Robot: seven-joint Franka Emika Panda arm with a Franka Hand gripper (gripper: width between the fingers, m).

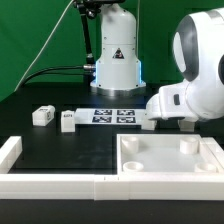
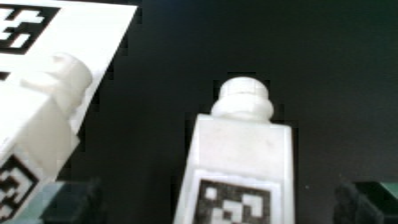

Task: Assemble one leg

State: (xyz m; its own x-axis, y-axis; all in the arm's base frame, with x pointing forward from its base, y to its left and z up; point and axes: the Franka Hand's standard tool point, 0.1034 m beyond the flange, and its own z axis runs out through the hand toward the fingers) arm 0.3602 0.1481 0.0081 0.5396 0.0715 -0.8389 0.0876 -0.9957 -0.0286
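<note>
- The fingers are spread apart, one on each side of a leg. Dark desk shows in both gaps, so nothing is gripped.
- The leg's tag is turned toward the wrist camera, and its peg end points away from the fingers.
- A second leg lies just beside it.
- Both are partly hidden under the arm, toward the edge of the desk on the exterior view's right.
- A third leg and a fourth leg sit beside the marker board.

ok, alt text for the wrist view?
A white leg, peg end pointing away and tag facing the camera, lies on the black table between the open fingers, untouched. A second tagged white part lies beside it.
</note>
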